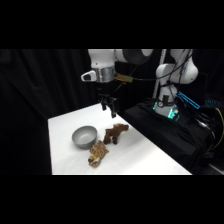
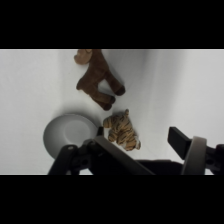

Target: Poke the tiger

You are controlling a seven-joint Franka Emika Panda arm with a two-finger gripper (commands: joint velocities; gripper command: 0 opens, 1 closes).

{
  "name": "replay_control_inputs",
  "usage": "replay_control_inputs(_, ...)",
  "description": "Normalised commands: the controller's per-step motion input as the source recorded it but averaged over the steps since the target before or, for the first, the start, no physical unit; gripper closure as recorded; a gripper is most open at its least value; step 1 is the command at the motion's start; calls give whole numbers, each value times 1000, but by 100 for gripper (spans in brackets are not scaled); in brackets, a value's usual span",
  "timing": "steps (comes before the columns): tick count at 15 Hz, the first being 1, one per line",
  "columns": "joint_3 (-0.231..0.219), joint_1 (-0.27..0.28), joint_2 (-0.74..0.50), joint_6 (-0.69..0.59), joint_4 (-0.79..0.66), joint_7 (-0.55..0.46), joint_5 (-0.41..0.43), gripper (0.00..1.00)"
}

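While the arm is reaching out from its base, the claw [image 1: 109, 106] is hanging in the air above the far part of the table [image 1: 150, 157], touching nothing; it is spread open. Below and nearer the camera, the brown toy animal [image 1: 115, 133] is lying closest to it. Just beside that, the grey bowl [image 1: 84, 136] is sitting toward the table's left edge. The tiger [image 1: 98, 153] is lying nearest the front edge, close against the bowl's rim and just apart from the brown toy. Bare white tabletop is stretching to the right of all three.
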Motion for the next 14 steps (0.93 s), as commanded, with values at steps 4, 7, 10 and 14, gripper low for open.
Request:
replay_control_inputs(4, 30, 2, 19, 104, 8, 92, -80, 0)
replay_control_inputs(7, 52, 37, 265, 211, 198, 173, -114, 0)
replay_control_inputs(10, 27, 37, 364, 234, 294, 168, -110, 0)
replay_control_inputs(14, -12, 42, 358, 191, 314, 171, -137, 26)
